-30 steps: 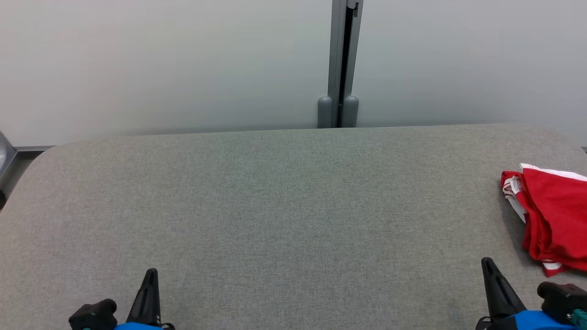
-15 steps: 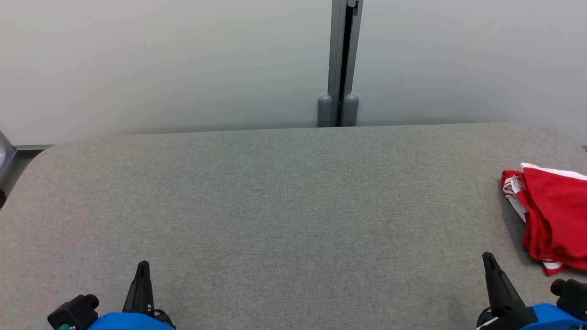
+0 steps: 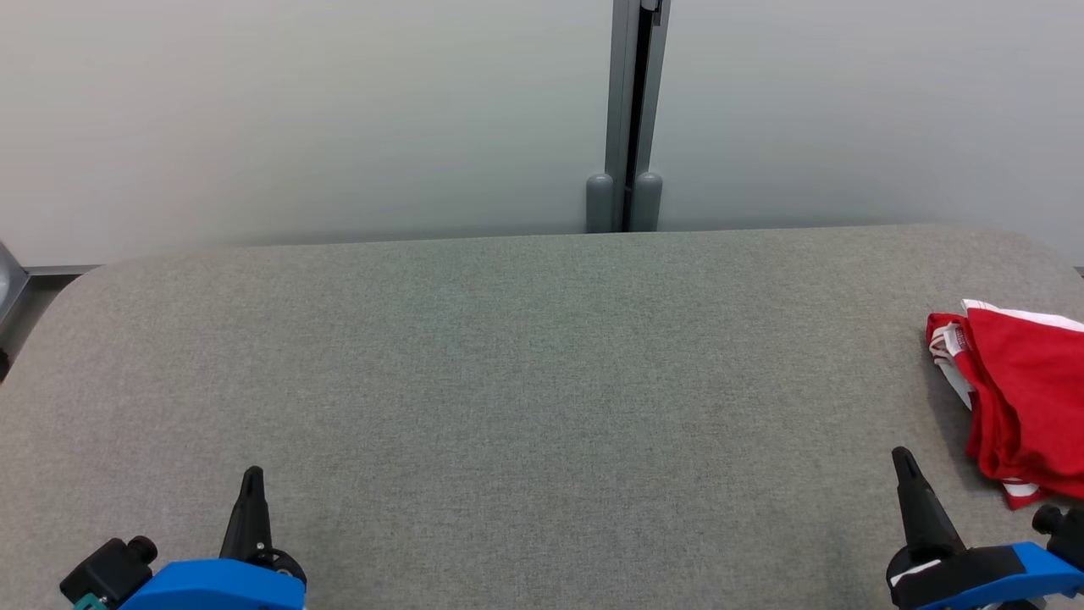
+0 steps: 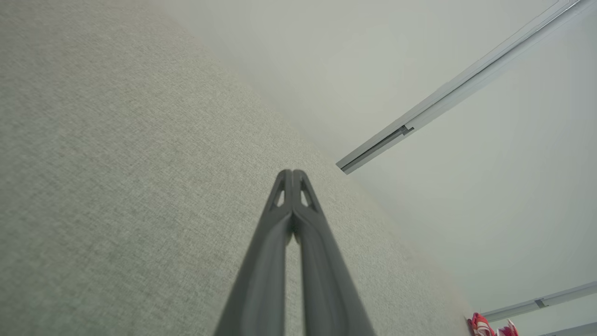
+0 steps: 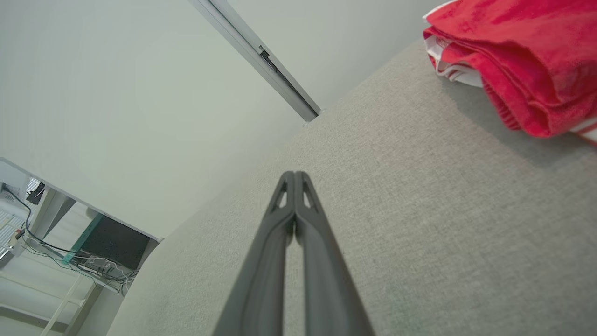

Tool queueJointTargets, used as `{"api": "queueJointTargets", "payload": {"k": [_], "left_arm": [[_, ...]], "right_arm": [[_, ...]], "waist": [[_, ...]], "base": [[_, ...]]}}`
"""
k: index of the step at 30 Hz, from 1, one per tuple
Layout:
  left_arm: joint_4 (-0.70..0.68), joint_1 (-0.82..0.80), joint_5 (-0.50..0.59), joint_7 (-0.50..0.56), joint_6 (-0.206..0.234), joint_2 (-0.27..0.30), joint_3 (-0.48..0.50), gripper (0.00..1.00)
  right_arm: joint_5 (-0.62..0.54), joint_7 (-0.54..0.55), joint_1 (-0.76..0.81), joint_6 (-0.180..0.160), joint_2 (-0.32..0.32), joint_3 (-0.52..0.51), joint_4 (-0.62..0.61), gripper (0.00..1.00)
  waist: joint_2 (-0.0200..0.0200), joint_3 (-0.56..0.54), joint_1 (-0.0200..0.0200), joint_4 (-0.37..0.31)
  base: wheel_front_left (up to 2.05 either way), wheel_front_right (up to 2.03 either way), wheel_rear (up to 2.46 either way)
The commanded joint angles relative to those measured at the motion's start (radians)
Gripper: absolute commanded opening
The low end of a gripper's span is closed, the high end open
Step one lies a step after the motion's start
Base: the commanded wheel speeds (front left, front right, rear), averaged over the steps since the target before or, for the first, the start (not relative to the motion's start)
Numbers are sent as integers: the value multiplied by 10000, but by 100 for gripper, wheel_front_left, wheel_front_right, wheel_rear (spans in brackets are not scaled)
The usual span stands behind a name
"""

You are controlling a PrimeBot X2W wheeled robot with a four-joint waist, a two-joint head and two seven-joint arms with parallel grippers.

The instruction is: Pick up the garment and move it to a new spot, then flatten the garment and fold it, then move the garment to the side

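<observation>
- Red cloth with white trim makes up the garment (image 3: 1020, 398), which is bunched in soft folds at the right edge of the table (image 3: 525, 381).
- The table is covered in grey, finely woven fabric, and its far corners are rounded.
- The left gripper (image 3: 251, 476) is clenched, its long, dark, tapered fingers pressed tip to tip over the near left of the table.
- The right gripper (image 3: 904, 459) is likewise clenched on itself, near the garment but apart from it.
- A smooth pale wall (image 3: 296, 110) is split by a grey metal post (image 3: 628, 119).

A grey fabric table (image 3: 525, 356) stands against pale wall panels (image 3: 296, 110).
</observation>
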Motion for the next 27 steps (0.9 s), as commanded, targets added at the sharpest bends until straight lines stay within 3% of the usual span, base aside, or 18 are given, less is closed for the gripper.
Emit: {"api": "queueJointTargets", "payload": {"k": [1,27], "left_arm": [[-180,-306,-304,75,-77,6,92,0],[-564,-558,-2838,847,-112,-215,585,0]], "right_arm": [[388,68,-271,3,-38,-24,-64,0],[3388,437,-712,3,-38,-39,186,0]], "waist": [[-1,4,-1,0],[-1,66,-1,-7]], "base": [[0,0,0],[0,0,0]]}}
